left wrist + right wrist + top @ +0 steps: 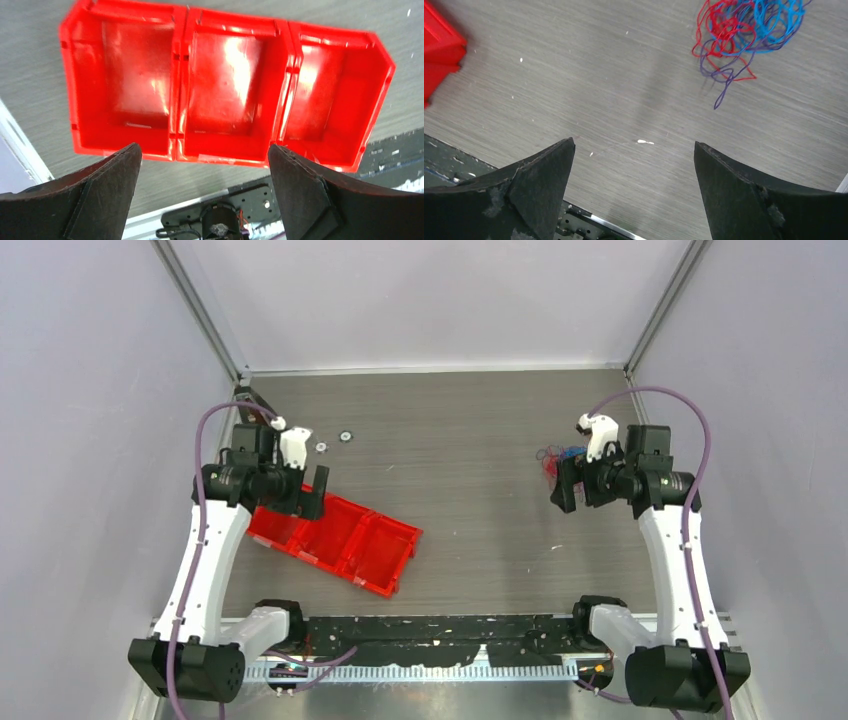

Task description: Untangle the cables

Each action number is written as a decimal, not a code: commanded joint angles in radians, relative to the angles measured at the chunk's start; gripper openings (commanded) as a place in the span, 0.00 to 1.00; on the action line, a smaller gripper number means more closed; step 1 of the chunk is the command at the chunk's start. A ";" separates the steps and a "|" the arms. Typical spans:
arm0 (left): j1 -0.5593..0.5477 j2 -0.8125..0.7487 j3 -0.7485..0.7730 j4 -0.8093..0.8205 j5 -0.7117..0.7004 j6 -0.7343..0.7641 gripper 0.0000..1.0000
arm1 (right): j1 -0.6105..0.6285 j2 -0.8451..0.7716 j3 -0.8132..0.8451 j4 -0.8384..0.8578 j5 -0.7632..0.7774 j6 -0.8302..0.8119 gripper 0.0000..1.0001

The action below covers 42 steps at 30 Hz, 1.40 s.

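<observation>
The left fingers (pixel 100 195) and right fingers (pixel 529 190) are spread wide, empty. If several cables (pixel 744 35) are pinched at once, the tangle could be tightened.

The workspace is a tabletop (pixel 470 440) with a grey-brown wood-grain finish, closed in by plain pale panels: a left wall (pixel 90 390), a right wall (pixel 770 360) and a far wall (pixel 430 300). Two aluminium posts, one on the left (pixel 200 310) and one on the right (pixel 662 310), slant up from the far corners. A black mounting plate (pixel 440 630) runs along the near edge, with a pale toothed strip (pixel 420 670) just nearer. The light is soft and even. Small white flecks (pixel 644 142) dot the wood grain.
</observation>
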<state>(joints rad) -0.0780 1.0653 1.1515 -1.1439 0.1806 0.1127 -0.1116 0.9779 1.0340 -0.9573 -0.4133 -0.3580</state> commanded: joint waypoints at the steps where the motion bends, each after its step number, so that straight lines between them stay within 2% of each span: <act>1: 0.004 -0.038 0.101 0.163 -0.071 -0.055 1.00 | -0.003 0.091 0.142 0.042 0.021 0.075 0.95; 4: 0.004 -0.072 0.121 0.300 -0.086 -0.044 0.99 | -0.004 0.147 0.228 0.043 0.022 0.076 0.95; 8: 0.004 -0.087 0.138 0.430 -0.013 0.028 1.00 | -0.003 0.200 0.303 0.050 0.064 0.032 0.95; 10: 0.004 -0.061 0.182 0.395 0.080 0.094 1.00 | -0.003 0.224 0.332 0.067 0.126 0.026 0.95; 14: -0.005 0.001 0.228 0.365 0.158 0.053 1.00 | -0.003 0.349 0.418 0.049 0.214 -0.011 0.95; 17: -0.043 0.033 0.194 0.396 0.148 0.039 0.99 | -0.005 0.448 0.480 0.041 0.244 -0.042 0.95; 22: -0.097 0.040 0.114 0.538 0.126 0.023 1.00 | -0.005 0.657 0.593 -0.019 0.226 -0.109 0.95; 29: -0.118 0.145 0.134 0.552 0.168 0.009 0.99 | -0.005 0.904 0.654 -0.025 0.221 -0.117 0.95; 38: -0.130 0.213 0.132 0.561 0.156 0.010 1.00 | -0.003 1.098 0.643 0.028 0.222 -0.080 0.99; 41: -0.129 0.233 0.120 0.562 0.166 0.009 1.00 | -0.002 1.124 0.641 0.052 0.240 -0.061 0.85; 42: -0.129 0.236 0.114 0.565 0.168 0.008 1.00 | -0.002 1.130 0.647 0.056 0.231 -0.060 0.72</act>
<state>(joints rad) -0.2031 1.2854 1.2621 -0.6323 0.3244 0.1341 -0.1135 2.0953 1.6512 -0.9413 -0.1841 -0.4419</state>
